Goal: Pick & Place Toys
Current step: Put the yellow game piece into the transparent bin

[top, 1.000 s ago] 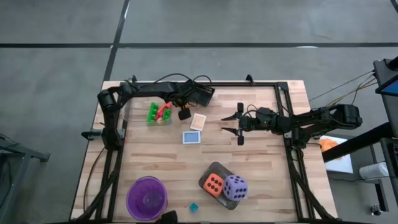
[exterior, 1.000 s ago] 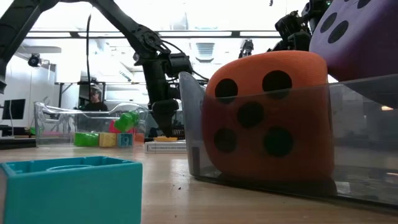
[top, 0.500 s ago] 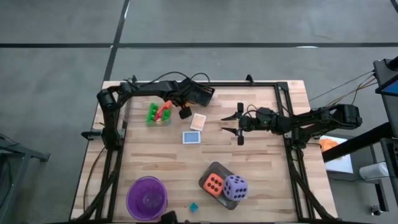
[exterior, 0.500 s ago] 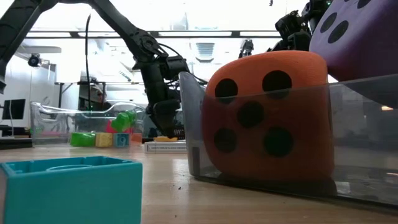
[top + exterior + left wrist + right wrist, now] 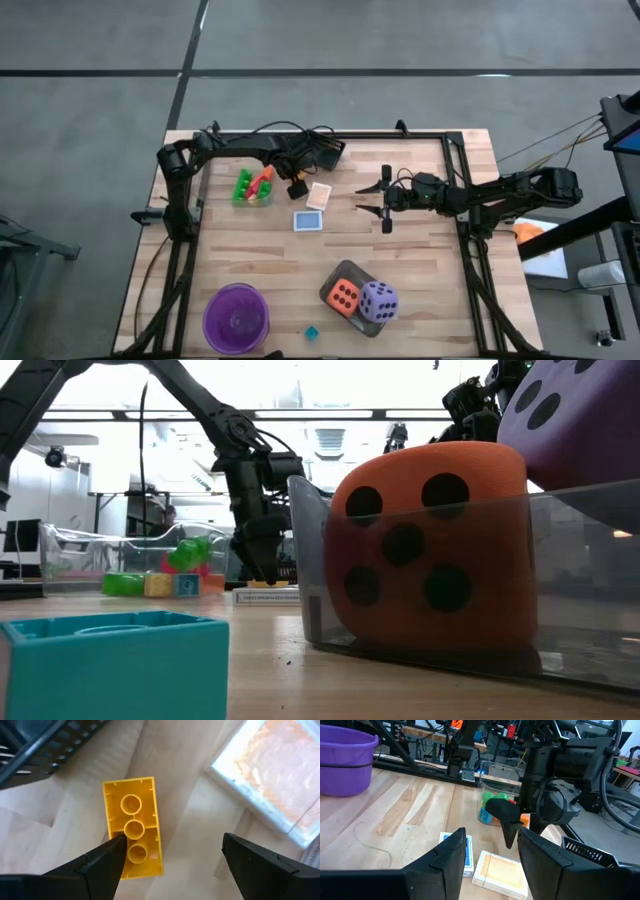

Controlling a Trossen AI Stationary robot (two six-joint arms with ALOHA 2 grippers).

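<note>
One yellow building block [image 5: 133, 826], studs down, on bare table [image 5: 420, 260] beside orange-backed card [image 5: 280, 775] | likely light, rigid, slick: pinch across long sides | left gripper [image 5: 170, 865] spread wide above it, empty | right gripper [image 5: 385, 200] waits mid-table, part-open, empty.

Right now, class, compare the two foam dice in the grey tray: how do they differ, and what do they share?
Colour: the orange die is orange; the purple die is pale purple.
Place: from above, the orange die sits nearer the purple bowl, the purple die on its far side, touching it.
Face: the orange die's top shows six dots; the purple die's top shows dots too small to count.
Shared: both are dark-dotted and sit inside the grey tray.
</note>
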